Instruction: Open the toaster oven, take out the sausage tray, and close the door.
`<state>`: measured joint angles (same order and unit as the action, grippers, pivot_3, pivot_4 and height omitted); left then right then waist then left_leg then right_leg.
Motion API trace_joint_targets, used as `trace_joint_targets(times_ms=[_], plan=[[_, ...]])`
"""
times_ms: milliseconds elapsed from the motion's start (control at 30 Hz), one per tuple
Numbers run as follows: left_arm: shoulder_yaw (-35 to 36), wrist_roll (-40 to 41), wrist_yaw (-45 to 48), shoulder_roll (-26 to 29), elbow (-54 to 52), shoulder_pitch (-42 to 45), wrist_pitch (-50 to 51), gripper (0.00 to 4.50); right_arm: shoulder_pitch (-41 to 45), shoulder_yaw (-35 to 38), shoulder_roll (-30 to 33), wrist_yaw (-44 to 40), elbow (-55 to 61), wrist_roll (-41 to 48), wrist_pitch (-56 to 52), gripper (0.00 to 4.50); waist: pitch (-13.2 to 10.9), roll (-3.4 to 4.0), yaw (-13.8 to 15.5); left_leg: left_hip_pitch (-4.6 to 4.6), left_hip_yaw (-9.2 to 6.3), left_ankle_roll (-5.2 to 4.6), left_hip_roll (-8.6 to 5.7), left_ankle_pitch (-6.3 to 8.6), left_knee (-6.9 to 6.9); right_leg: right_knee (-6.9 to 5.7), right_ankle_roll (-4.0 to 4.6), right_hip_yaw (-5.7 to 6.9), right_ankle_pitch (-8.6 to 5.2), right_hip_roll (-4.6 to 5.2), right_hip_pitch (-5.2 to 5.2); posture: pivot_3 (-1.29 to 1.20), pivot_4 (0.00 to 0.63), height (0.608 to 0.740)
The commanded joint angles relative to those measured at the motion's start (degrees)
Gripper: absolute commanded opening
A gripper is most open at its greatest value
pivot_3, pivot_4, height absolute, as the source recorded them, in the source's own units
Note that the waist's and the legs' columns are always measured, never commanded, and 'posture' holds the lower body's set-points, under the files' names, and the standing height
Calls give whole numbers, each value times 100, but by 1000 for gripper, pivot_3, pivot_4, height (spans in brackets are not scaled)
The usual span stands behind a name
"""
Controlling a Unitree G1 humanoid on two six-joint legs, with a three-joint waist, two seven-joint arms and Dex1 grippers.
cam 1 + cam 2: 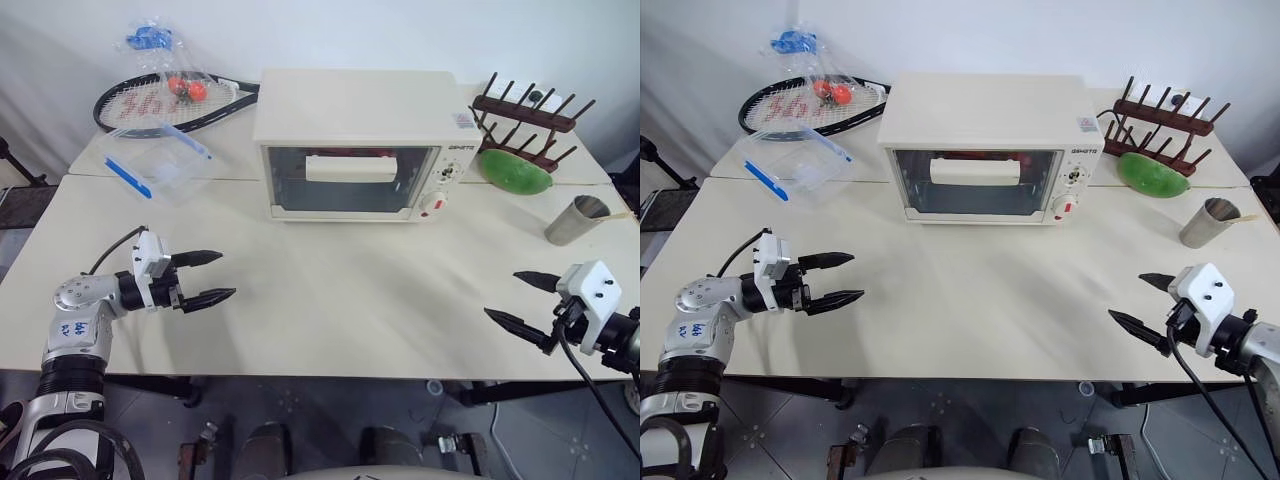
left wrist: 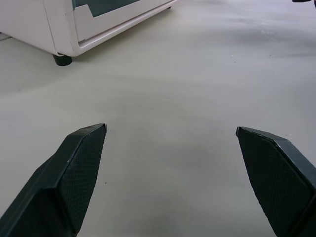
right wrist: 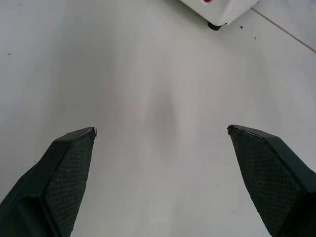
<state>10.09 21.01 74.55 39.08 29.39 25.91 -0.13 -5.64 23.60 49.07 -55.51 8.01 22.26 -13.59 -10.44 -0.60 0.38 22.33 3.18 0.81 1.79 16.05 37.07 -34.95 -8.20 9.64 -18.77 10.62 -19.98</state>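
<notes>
Both arms hovered low over the pale cream table (image 1: pixel 330 310), and nothing had been touched yet. The left gripper (image 1: pixel 204 277) had its two black fingers spread wide with nothing between them, and the right gripper (image 1: pixel 528 301) was spread just as wide and just as empty. Ahead of both, well apart from either, sat the boxy cream-white toaster oven (image 1: pixel 355 145) with its glass-fronted, cream-framed door (image 1: pixel 350 178) shut and the wide cream bar handle (image 1: pixel 350 167) across the upper part of the glass. A hint of red showed behind the glass above the handle — likely the sausage tray, though it could not be made out for certain. The step in hand looked to be the reach for that handle. Done well, one gripper would approach squarely, close around the middle of the bar rather than an end, and swing the door down along its hinge instead of tugging straight out, so the light oven did not slide. The red dial (image 1: pixel 437 202) sat ahead and inward of the right gripper — best left unbumped. Small dark lettering sat above the knobs, too small to read; the marks on the left arm were also illegible.
</notes>
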Motion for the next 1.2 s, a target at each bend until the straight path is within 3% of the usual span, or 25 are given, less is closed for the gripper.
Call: trace_joint_targets(times_ms=[33,433,600,833,1200], plan=[[66,-12,-58,100,-59,135,-151,4500,-7,130,-40,75,211,98,5,4472,0,0,4,0,0,0,0,0,0,0,0,0,0,0,0,0,150,740],[102,115,-323,40,-248,310,305,4500,164,-129,-226,712,1621,469,-839,4472,0,0,34,1,8,0,0,0,-1,-6,0,-13,0,0,-11,0,150,740],[85,229,-273,-123,-201,531,368,4500,1301,-1070,-488,1050,1940,617,-1472,4472,-1,-1,23,6,31,0,2,0,2,-22,0,-40,0,-1,-38,0,150,740],[107,335,-303,-254,-304,580,437,4500,2600,-1960,-629,807,1358,383,-1462,4472,-2,-3,-20,17,43,0,3,2,1,-29,0,-47,0,-2,-60,0,150,740],[289,580,-426,-337,-568,352,543,4500,4449,-2913,-1121,-6,-551,-185,-814,4472,-2,-4,-64,20,49,0,5,2,0,-43,0,-50,0,-2,-72,0,150,740]])
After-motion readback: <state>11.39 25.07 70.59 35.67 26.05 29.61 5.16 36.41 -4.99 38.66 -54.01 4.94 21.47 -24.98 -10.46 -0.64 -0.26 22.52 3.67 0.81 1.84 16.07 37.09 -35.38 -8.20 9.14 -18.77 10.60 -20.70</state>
